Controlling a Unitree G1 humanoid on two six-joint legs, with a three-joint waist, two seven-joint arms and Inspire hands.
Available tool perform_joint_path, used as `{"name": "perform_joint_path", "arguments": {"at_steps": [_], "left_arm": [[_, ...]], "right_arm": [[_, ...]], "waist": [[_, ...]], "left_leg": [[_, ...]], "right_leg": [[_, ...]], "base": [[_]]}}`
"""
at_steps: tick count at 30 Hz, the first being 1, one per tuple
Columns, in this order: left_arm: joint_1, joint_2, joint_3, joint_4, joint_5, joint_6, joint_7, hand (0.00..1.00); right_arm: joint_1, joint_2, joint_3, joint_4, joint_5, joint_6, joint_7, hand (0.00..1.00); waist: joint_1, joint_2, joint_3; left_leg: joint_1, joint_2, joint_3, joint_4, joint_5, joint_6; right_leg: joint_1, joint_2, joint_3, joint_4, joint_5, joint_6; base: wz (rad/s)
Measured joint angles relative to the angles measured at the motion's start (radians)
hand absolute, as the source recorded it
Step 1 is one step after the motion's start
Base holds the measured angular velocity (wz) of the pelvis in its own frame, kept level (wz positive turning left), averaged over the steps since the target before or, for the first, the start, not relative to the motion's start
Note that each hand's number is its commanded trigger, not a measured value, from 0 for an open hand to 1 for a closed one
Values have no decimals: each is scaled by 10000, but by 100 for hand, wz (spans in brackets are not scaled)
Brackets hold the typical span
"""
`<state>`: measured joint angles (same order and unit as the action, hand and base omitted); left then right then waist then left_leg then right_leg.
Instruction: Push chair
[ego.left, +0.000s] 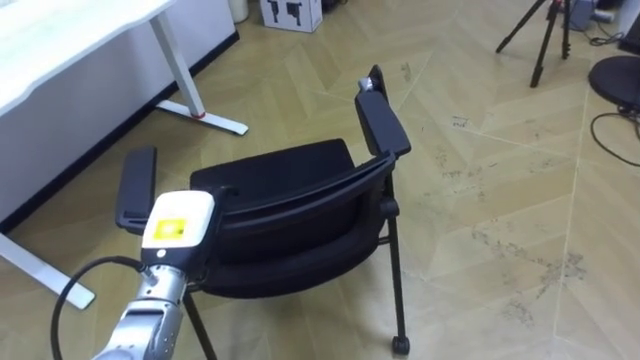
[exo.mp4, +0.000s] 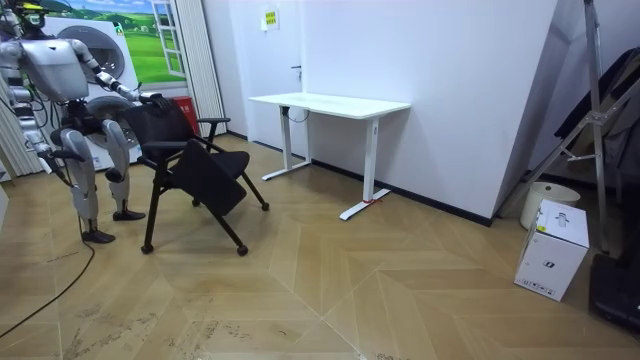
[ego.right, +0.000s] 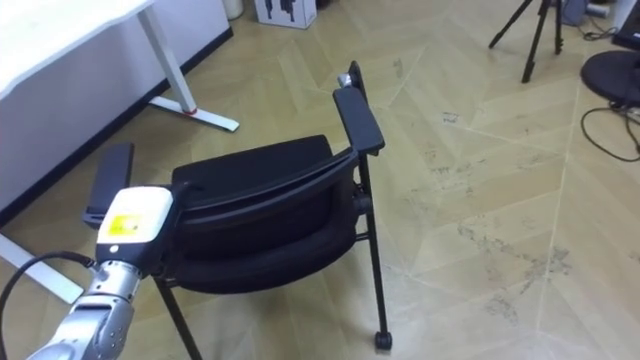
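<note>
The white rectangular table on white metal legs occupies the 10 o'clock corner of the eye views, above the herringbone wooden floor. The black padded chair with two flat armrests and castored legs stands in the middle. Its seat faces about 11 o'clock, toward the table's foot, and its back is turned to the robot, which in the room view stands right behind it. The backrest's top rim runs long from 8 o'clock to 2 o'clock.

The left robot hand, white-backed with a yellow patch, sits at the 8 o'clock end of that rim, just beside the left armrest. The chair's bulk therefore lies toward 3 o'clock from it. Its front is hidden behind the rim, so I cannot tell whether it clasps the backrest or merely leans on it. The right robot hand hangs low at the robot's side, well apart from the chair, so the left is nearer. A push from that off-centre end will likely swing the chair rather than roll it straight.
</note>
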<state>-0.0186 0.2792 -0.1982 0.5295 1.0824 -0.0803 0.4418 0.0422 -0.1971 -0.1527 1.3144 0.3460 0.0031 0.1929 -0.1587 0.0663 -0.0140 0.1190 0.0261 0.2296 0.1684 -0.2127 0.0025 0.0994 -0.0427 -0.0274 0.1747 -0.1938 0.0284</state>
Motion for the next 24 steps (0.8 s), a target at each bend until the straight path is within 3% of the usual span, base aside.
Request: {"name": "perform_joint_path", "arguments": {"at_steps": [9, 17, 21, 24], "left_arm": [[-328, 19, 74, 41, -111, 197, 96, 100], [-333, 53, 56, -84, -98, 96, 298, 100], [-228, 192, 50, -433, -94, 98, 297, 100], [-298, 199, -106, -448, -100, 84, 296, 100]], "right_arm": [[27, -19, -75, -278, -120, -9, -150, 0], [-249, -12, 132, -1313, -3332, -128, -1553, 0], [-334, -37, 47, -2805, -5639, -228, -2541, 0], [-389, -90, 217, -3891, -6837, -371, -3222, 0]], "waist": [[-20, -185, 52], [28, -252, 100], [49, -311, 135], [259, -344, 133]], "left_leg": [[-24, -8, 1, -15, -1, 0], [-116, -21, 4, -28, 0, 0], [-222, -26, -18, -18, 1, 2], [-197, -19, -28, -18, 2, 1]], "right_leg": [[-20, -14, -3, -53, 1, 2], [-132, -31, -23, -25, -1, 5], [-224, -34, -23, -32, 4, 13], [-266, -33, -22, 64, 5, 12]], "base": [[-1], [0], [0], [-3]]}}
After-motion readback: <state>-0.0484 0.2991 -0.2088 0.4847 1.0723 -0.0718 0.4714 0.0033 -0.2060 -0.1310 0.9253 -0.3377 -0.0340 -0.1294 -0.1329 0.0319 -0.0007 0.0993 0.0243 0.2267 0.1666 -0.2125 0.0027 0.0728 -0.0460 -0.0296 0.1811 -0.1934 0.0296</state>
